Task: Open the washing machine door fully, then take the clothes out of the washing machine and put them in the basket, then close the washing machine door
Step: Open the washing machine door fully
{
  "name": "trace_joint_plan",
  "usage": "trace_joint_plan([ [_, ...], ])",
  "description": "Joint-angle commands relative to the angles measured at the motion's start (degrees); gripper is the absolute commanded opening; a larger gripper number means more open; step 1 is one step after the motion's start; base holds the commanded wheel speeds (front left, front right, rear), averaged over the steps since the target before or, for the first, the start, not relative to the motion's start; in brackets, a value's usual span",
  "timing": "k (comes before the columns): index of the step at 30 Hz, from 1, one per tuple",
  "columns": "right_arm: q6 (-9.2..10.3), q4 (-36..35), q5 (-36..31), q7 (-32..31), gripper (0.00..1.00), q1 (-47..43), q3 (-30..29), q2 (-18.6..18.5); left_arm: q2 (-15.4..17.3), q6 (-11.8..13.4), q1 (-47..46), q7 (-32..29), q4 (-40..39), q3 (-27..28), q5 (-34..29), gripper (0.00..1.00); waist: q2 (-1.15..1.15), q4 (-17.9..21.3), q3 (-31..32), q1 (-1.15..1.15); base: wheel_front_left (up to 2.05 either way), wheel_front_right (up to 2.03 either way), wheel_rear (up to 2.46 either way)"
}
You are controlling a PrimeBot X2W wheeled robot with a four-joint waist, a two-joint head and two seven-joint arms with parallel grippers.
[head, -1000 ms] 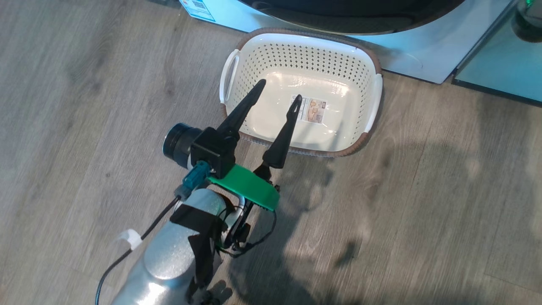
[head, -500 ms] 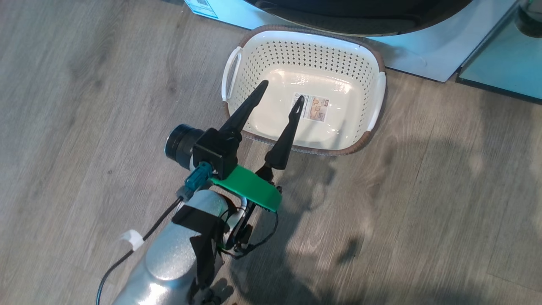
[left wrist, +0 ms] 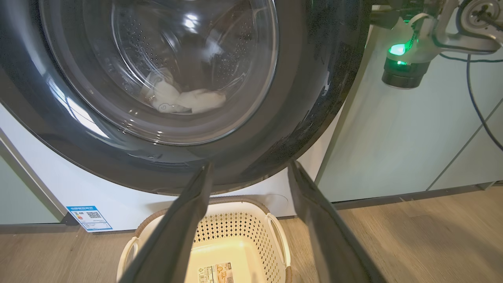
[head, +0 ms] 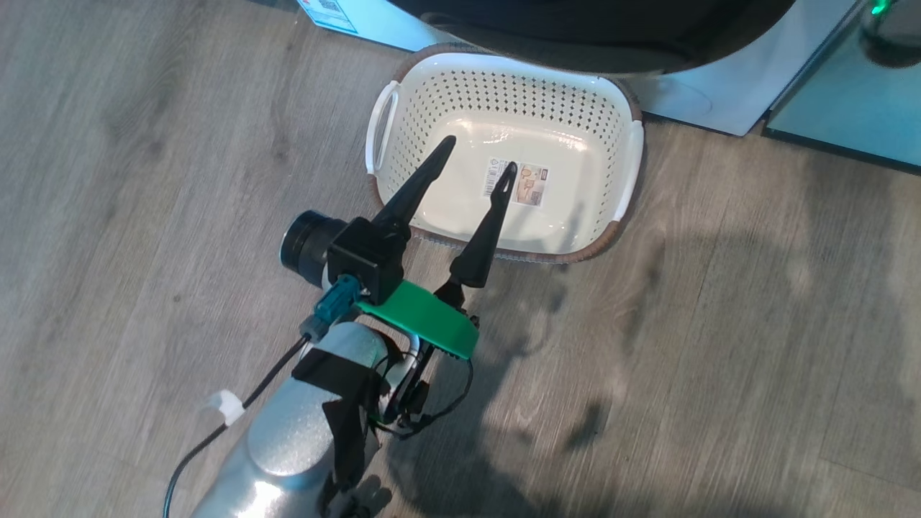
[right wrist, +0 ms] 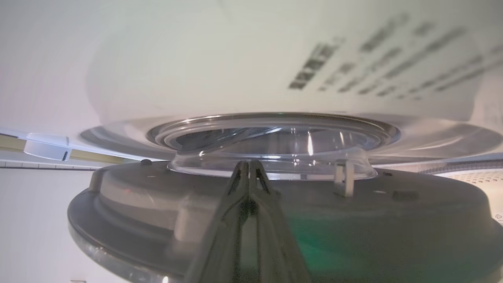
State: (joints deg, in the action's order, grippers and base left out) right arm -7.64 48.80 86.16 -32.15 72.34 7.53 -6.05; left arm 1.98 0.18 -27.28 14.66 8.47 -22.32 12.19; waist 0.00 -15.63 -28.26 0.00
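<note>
Head camera looks down past the left pincer (head: 478, 152) onto the basket (head: 504, 93), which the low left-wrist view shares; right-wrist camera hugs the washing machine door (right wrist: 118, 204).

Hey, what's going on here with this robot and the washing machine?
The robot is working on the door. Its right pincer, fingers together, is at the door's inner side, which stands off the washer, so the door is partly open. The left pincer hovers open above the empty basket on the floor in front. The clothes lie in the drum, seen through the glass.
</note>
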Motion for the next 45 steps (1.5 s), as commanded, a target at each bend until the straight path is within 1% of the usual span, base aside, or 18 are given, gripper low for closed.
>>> trace_joint_plan([
  [1,0.15,-2.6,0.3,-1.1,0.0,-0.8,1.2,2.5,0.9,0.3,-1.4,0.3,-1.8,1.9,0.3,1.0,0.0,0.1,0.1,0.0,0.0,0.0,0.0],
  [16,0.15,-11.5,3.8,-4.6,0.0,-10.0,4.9,3.1,0.9,0.2,-0.1,0.3,-1.3,2.4,-0.1,1.0,0.0,1.3,2.2,0.0,0.0,0.0,0.0],
  [23,0.15,-15.4,6.3,-5.4,0.0,-16.2,7.1,3.1,0.9,0.0,1.9,0.3,-0.9,3.0,-0.6,1.0,0.0,1.2,4.8,0.0,0.0,0.0,0.0],
  [29,0.15,-18.5,10.2,-5.8,0.0,-21.3,10.7,3.2,0.9,-0.3,4.1,0.3,-0.4,3.8,-1.5,1.0,0.0,1.1,7.6,0.0,0.0,0.0,0.0],
  [37,0.15,-20.5,13.4,-5.0,0.0,-27.1,14.4,3.2,0.9,-0.7,7.2,0.3,-0.1,4.5,-2.2,1.0,0.0,-0.4,11.3,0.0,0.0,0.0,0.0],
  [45,0.15,-21.3,16.6,-3.5,0.0,-31.0,17.7,3.2,0.9,-1.3,10.1,0.3,-0.1,4.9,-2.7,1.0,0.0,-2.2,14.9,0.0,0.0,0.0,0.0],
])
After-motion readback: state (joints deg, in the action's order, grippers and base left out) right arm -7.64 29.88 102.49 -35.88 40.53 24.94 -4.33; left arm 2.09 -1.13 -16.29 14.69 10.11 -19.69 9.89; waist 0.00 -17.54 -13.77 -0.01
